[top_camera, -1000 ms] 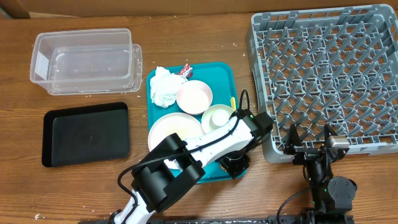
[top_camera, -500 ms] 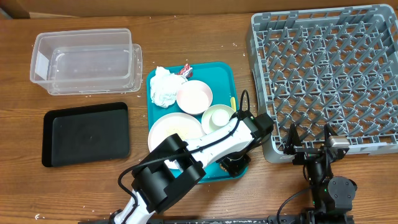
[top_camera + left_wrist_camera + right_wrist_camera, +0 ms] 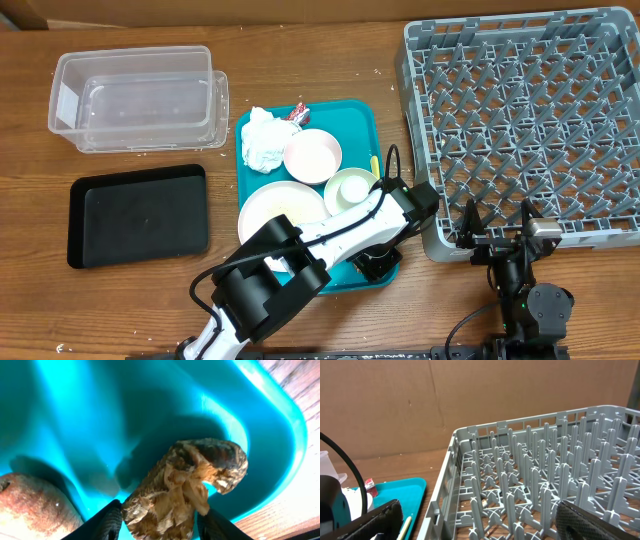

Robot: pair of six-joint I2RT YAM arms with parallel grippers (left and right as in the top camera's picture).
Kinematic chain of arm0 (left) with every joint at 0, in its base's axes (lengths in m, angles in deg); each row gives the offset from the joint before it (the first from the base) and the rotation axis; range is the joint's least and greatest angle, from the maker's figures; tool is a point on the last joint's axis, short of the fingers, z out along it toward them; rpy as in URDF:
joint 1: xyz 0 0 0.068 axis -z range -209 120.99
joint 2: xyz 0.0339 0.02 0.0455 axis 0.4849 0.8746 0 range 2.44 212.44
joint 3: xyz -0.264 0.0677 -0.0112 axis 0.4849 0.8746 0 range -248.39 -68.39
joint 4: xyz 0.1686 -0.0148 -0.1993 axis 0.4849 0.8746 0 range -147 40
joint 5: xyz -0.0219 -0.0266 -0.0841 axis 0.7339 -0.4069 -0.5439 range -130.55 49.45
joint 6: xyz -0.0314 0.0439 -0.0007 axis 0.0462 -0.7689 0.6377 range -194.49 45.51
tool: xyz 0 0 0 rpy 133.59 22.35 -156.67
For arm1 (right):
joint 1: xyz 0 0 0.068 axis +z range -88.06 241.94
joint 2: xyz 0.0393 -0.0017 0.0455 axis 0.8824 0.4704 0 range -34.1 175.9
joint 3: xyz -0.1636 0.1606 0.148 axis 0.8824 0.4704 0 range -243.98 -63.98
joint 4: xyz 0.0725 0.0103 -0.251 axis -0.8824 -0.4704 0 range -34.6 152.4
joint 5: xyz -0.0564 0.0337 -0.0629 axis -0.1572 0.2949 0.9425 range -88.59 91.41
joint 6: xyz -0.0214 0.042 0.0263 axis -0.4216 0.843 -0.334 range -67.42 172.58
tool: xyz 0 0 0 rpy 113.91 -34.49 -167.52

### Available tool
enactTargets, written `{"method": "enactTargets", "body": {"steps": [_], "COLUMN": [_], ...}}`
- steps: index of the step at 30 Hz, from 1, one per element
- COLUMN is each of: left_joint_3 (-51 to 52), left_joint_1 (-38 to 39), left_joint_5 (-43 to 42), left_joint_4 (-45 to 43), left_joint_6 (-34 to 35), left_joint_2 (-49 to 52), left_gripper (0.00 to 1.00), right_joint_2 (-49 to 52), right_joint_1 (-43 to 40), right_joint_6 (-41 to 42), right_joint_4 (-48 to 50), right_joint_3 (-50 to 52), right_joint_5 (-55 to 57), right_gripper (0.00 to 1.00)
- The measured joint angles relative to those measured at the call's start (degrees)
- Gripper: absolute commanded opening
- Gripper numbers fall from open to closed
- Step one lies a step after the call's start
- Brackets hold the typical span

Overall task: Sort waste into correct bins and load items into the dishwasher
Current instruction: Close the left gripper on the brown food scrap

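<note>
Two fingers of the left gripper (image 3: 160,524) are closing around a brown food chunk (image 3: 185,485), at its lower end over a rounded corner of the teal tray (image 3: 125,405). Just beside one finger a reddish-brown lump (image 3: 30,505) is lying on the same tray. Outward from that gripper, the pale green bowl (image 3: 350,187) is sitting nearest, then the large white plate (image 3: 280,210), the pinkish plate (image 3: 313,156) and the crumpled napkins (image 3: 263,140) farther off. Well beyond them the black tray (image 3: 140,215) and clear tub (image 3: 135,100) are standing apart. The right gripper (image 3: 480,522) is hanging with fingers spread wide, gripping nothing, facing the grey rack (image 3: 545,480).
</note>
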Motion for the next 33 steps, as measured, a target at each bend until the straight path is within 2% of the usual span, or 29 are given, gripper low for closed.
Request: {"method": "enactTargets", "body": {"steps": [2, 4, 14, 16, 18, 27, 33], "left_joint_3": [0.00, 0.00, 0.00, 0.00, -0.02, -0.13, -0.20], "left_joint_1": [0.00, 0.00, 0.00, 0.00, 0.00, 0.00, 0.00], "left_joint_5": [0.00, -0.02, -0.50, -0.68, -0.90, -1.09, -1.29], "left_joint_4": [0.17, 0.17, 0.35, 0.55, 1.11, 2.10, 3.85], "left_joint_6": [-0.02, 0.00, 0.00, 0.02, 0.04, 0.02, 0.02], "left_joint_2": [0.00, 0.00, 0.00, 0.00, 0.00, 0.00, 0.00], "left_gripper": [0.43, 0.42, 0.42, 0.39, 0.31, 0.25, 0.14], "right_joint_2": [0.00, 0.00, 0.00, 0.00, 0.00, 0.00, 0.00], "right_joint_1": [0.00, 0.00, 0.00, 0.00, 0.00, 0.00, 0.00], "right_joint_6": [0.02, 0.00, 0.02, 0.02, 0.04, 0.02, 0.00], "right_joint_4": [-0.02, 0.00, 0.00, 0.00, -0.02, 0.00, 0.02], "right_joint_3": [0.00, 0.00, 0.00, 0.00, 0.00, 0.00, 0.00], "right_joint_5": [0.02, 0.00, 0.02, 0.00, 0.00, 0.00, 0.00], "right_gripper": [1.00, 1.00, 1.00, 1.00, 1.00, 1.00, 1.00]}}
